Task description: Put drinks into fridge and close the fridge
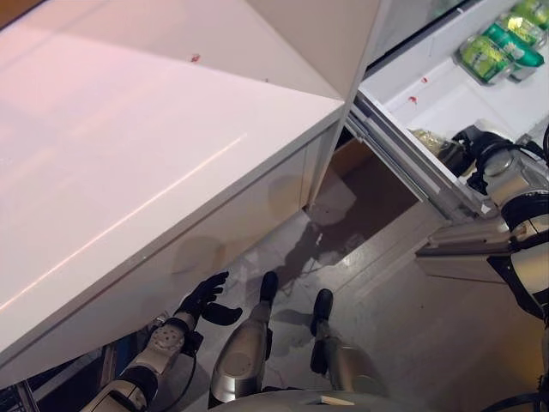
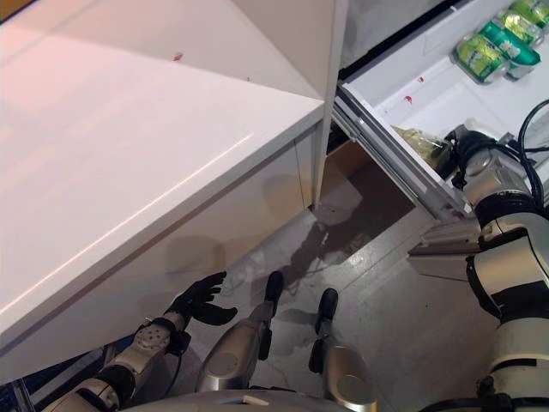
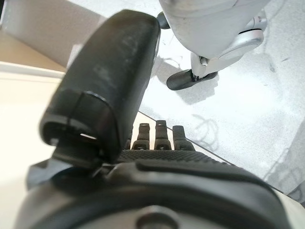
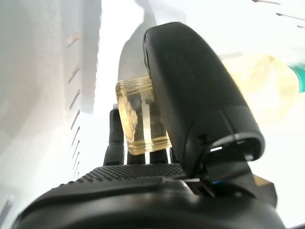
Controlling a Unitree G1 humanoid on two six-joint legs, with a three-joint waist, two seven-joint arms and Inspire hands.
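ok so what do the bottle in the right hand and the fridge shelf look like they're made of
The bottle in the right hand looks like clear plastic with a glossy finish: pale yellow liquid shows through it and its base is moulded in ridges. The fridge shelf looks like smooth white plastic or coated metal; which one is unclear.

Left: tabletop [image 1: 129, 146], with the left robot hand [image 1: 202, 297] low beneath its front edge, above the floor [image 1: 412, 343]. Right: open fridge [image 1: 446, 94], drinks [image 1: 499, 45] lying at its far end, the right robot hand [image 2: 463, 148] inside near the front, wrapped round a bottle [image 4: 143, 117].
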